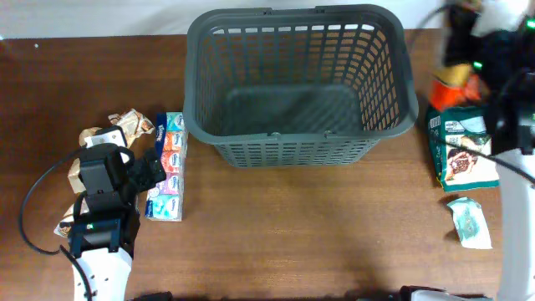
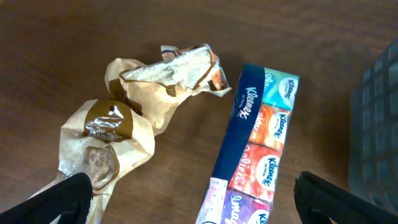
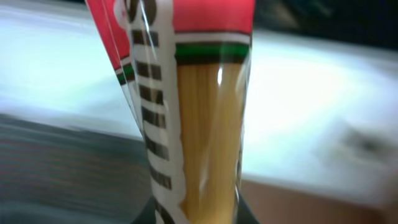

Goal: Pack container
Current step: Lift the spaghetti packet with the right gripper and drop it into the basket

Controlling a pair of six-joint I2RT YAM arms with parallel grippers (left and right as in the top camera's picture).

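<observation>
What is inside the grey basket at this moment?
Nothing visible: the container shows a bare solid base from overhead. Its near wall may hide a thin strip of floor. The spaghetti packet held by the right gripper is outside it.

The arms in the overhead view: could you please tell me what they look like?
The left arm has a white link with a blue patch and a green light, topped by a black boxy wrist; a black cable loops off its side. Its claw has black fingers. The right arm is white and black too, with a green light, though blurred.
</observation>
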